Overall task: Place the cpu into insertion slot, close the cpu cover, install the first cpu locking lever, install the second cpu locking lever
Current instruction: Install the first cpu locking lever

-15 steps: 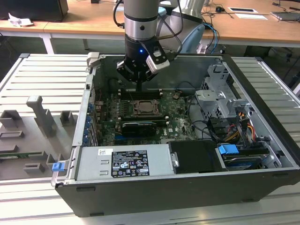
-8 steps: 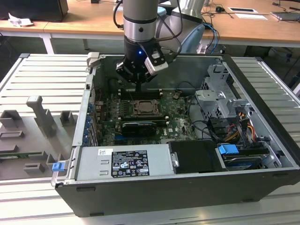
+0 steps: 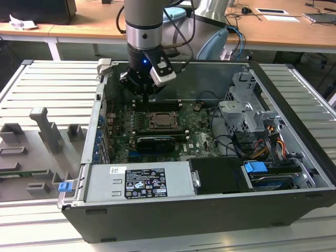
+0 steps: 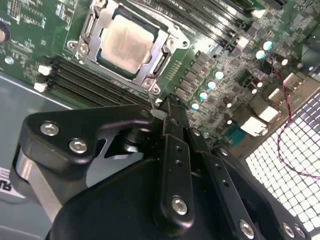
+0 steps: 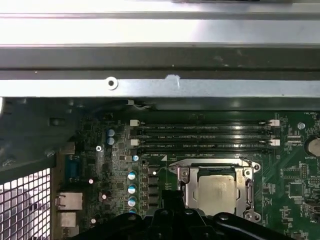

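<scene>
The cpu point(image 4: 126, 42) shows its pale metal face inside the insertion slot point(image 3: 164, 122) on the green board. The silver cpu cover point(image 4: 161, 59) lies flat around it, and the chip shows through its window. In the first wrist view the cpu point(image 5: 217, 189) and the cpu cover point(image 5: 183, 181) sit just beyond my gripper point(image 5: 172, 199). My gripper point(image 4: 167, 106) hangs close above the board beside one corner of the slot, fingers together. A thin wire locking lever point(image 4: 150, 99) rises from that corner to the fingertips; whether it is pinched I cannot tell. In the exterior view the gripper point(image 3: 143, 90) is over the slot's far side.
Black memory slots point(image 5: 205, 135) run between the slot and the case's metal wall point(image 5: 150, 85). A long black ribbed card point(image 3: 155, 142), a power supply point(image 3: 139, 181), a drive cage point(image 3: 247, 113) and cables point(image 3: 262, 147) fill the case. Grey fixtures point(image 3: 44, 128) stand on the exterior view's left.
</scene>
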`<state>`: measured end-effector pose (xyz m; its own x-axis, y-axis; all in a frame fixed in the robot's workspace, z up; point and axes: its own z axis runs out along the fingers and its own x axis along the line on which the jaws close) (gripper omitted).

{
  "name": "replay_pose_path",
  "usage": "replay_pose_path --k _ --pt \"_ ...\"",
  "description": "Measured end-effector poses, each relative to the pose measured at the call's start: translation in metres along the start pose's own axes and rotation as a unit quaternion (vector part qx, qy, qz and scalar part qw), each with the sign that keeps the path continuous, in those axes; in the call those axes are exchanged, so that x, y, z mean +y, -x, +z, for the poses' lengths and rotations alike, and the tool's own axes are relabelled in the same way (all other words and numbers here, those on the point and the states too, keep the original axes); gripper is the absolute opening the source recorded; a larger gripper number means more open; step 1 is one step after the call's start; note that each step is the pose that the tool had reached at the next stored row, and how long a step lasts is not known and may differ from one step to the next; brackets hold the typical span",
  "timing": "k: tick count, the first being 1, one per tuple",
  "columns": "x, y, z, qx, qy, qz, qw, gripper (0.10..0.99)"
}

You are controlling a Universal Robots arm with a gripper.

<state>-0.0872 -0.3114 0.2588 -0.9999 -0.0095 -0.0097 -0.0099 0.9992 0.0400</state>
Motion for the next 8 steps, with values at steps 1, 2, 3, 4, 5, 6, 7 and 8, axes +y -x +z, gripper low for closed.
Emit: replay_pose_path --k 1,2,3,4,5,6,7,8 --pt "0.0000 -0.0005 0.0000 0.0002 0.0000 -0.004 1.0000 0.106" --pt "0.0002 -0.0011 0.0000 0.0002 0.0001 -0.007 1.0000 0.106" --pt "0.0006 -0.0023 0.0000 0.0003 0.0001 -0.008 1.0000 0.106" --pt "0.0011 -0.0043 0.0000 0.0004 0.0001 -0.009 1.0000 0.106" --pt "0.0017 -0.0060 0.0000 0.0004 0.0001 -0.009 1.0000 0.106" --pt "0.0025 -0.0086 0.0000 0.0004 0.0001 -0.010 1.0000 0.106" --pt "0.0031 -0.0105 0.0000 0.0004 0.0001 -0.010 1.0000 0.106" --pt "0.0041 -0.0136 0.0000 0.0004 0.0002 -0.010 1.0000 0.106"
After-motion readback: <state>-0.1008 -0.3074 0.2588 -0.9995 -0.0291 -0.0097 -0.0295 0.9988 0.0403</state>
